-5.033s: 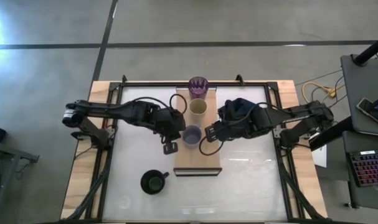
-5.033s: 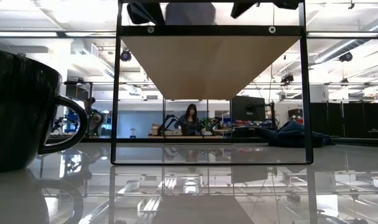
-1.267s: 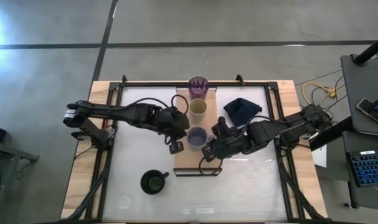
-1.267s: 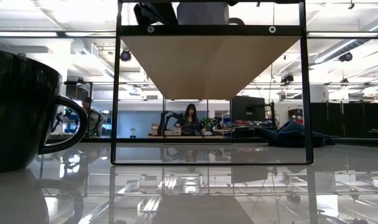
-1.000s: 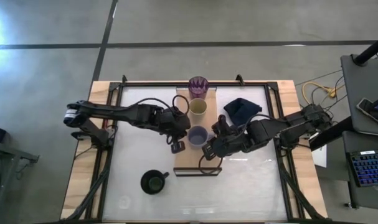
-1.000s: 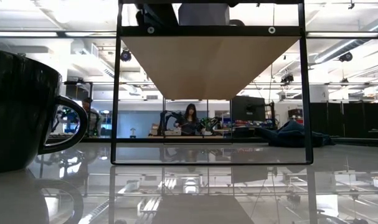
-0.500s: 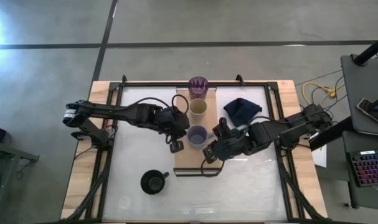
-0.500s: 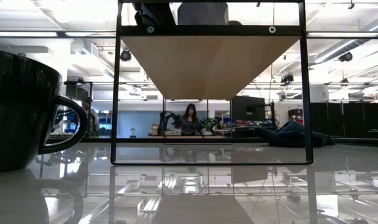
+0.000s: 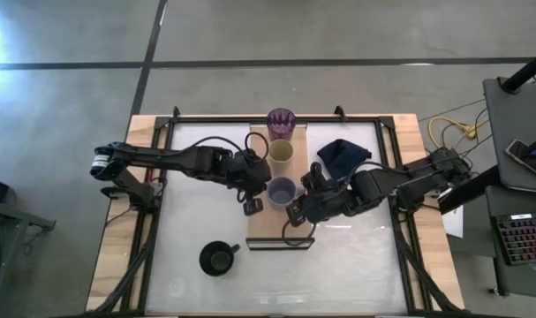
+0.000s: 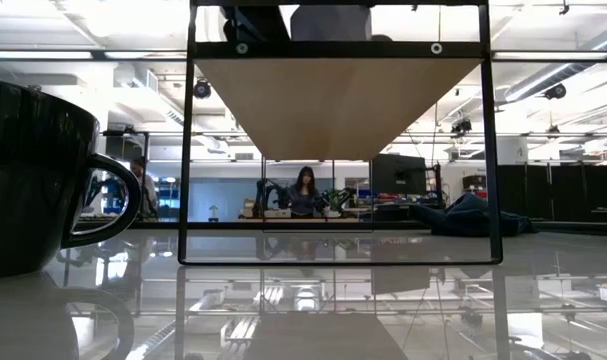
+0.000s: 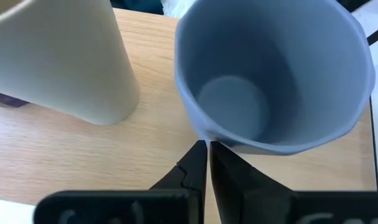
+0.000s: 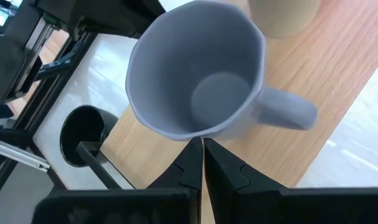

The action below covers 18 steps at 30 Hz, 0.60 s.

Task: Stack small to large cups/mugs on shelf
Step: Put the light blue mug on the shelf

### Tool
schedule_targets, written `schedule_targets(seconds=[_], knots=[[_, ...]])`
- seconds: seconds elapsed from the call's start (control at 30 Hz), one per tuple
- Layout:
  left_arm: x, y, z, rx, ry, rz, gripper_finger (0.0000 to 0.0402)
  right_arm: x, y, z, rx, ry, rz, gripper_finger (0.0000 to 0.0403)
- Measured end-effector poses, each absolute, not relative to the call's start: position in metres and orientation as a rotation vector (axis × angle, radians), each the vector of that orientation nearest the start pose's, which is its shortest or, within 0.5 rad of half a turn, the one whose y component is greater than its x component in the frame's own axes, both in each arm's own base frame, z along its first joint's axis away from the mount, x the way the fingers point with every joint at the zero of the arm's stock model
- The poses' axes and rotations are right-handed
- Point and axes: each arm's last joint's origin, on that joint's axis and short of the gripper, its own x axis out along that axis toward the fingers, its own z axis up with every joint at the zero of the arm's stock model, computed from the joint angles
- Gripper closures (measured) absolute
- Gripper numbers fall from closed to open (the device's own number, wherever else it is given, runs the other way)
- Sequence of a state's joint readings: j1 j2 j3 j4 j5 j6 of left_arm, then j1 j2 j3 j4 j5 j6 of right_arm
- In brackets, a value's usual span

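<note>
The lavender-blue mug point(image 9: 280, 189) stands upright on the light-wood shelf board point(image 9: 281, 228), with its handle point(image 12: 288, 112) toward the table's right. Beyond it stand the beige cup point(image 9: 280, 155) and the purple tumbler point(image 9: 281, 122), in a row toward the far edge. My left gripper point(image 9: 254, 201) is shut at the mug's left side. My right gripper point(image 9: 296, 210) is shut at its near-right side. The black mug point(image 9: 216, 258) stands on the white tabletop, near and left of the board. My left gripper is shut, and its fingertips point(image 11: 207, 149) meet the mug's outer wall point(image 11: 221, 138) low on its left side. It comes slanting down from the table's left. The mug stands upright on the board. My right gripper is shut, and its fingertips point(image 12: 202, 147) meet the mug's outer wall point(image 12: 208, 132) just below the rim, beside the handle's root. It comes slanting from the table's far-right. The mug's base stays on the board.
A dark navy cloth point(image 9: 342, 152) lies on the tabletop right of the board. The low view shows the black mug point(image 10: 33, 170) close up, and the board's underside point(image 10: 333, 100) in a black frame point(image 10: 188, 150). A person point(image 10: 305, 190) sits far behind.
The lavender-blue mug has slid a little along the board toward the beige cup and stays upright. Both shut grippers have kept against its sides. My right gripper has gone slightly toward the near edge.
</note>
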State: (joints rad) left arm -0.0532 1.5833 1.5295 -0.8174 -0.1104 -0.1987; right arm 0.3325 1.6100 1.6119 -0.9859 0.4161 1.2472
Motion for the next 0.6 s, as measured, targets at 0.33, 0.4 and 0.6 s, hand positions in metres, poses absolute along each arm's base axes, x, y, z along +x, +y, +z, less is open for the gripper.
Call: schedule_targets(seconds=[0.33,0.4,0.6], knots=[[0.332,-0.009,0.340,-0.070,0.866,0.162,0.0395,0.316,0.089,0.349,0.787,0.710,-0.625,0.0394],[0.332,-0.006,0.340,-0.062,0.866,0.164,0.0395,0.316,0.087,0.349,0.783,0.710,-0.628,0.0394],[0.332,-0.002,0.341,-0.062,0.870,0.176,0.0395,0.317,0.082,0.349,0.773,0.709,-0.635,0.0394]])
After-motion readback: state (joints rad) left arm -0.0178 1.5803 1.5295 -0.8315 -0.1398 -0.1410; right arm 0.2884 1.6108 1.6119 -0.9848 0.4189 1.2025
